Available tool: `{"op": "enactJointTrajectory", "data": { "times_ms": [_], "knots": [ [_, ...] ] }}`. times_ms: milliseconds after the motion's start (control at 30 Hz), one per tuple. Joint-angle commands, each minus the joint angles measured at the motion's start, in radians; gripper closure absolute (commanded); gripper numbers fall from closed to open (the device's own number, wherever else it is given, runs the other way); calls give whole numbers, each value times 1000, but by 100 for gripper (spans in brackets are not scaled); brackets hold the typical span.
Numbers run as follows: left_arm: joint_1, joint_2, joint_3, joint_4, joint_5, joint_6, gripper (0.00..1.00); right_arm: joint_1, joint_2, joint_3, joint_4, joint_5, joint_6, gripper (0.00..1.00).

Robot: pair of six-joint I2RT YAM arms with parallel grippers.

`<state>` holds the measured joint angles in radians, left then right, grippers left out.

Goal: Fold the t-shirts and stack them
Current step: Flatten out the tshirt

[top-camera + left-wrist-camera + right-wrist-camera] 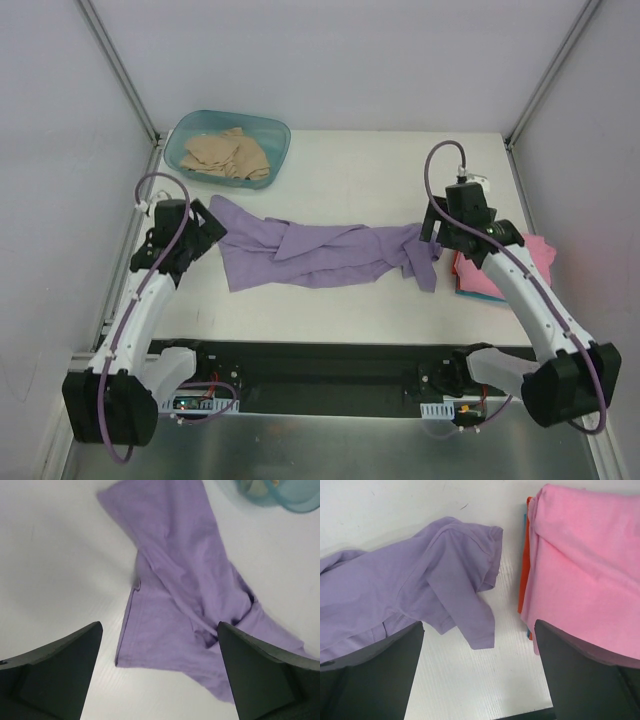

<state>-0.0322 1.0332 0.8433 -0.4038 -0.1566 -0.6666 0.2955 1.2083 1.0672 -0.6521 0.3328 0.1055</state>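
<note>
The lavender t-shirt (pixel 320 252) lies crumpled and stretched sideways across the middle of the table. It shows in the left wrist view (pixel 185 595) and the right wrist view (pixel 405 585). My left gripper (pixel 205 238) is open and empty over the shirt's left end (pixel 160 670). My right gripper (pixel 438 243) is open and empty between the shirt's right end and the folded pink t-shirt (pixel 535 255), which tops a stack (pixel 585 565). The tan t-shirt (pixel 228 155) lies bunched in the teal tub (pixel 272 135).
Orange and teal cloth edges (pixel 524 570) show under the pink shirt at the table's right side. The tub stands at the back left. Metal frame posts (pixel 120 70) rise at the back corners. The table's front edge (pixel 330 345) is well away from both grippers.
</note>
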Motion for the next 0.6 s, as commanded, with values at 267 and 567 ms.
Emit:
{"op": "enactJointTrajectory", "data": {
  "times_ms": [267, 567],
  "knots": [
    [-2, -216, -437, -13, 252, -180, 21, -6, -302, -236, 132, 6, 63, 3],
    [-2, -93, -423, 51, 226, -202, 51, -6, -274, -239, 137, -5, 48, 3]
  ]
}}
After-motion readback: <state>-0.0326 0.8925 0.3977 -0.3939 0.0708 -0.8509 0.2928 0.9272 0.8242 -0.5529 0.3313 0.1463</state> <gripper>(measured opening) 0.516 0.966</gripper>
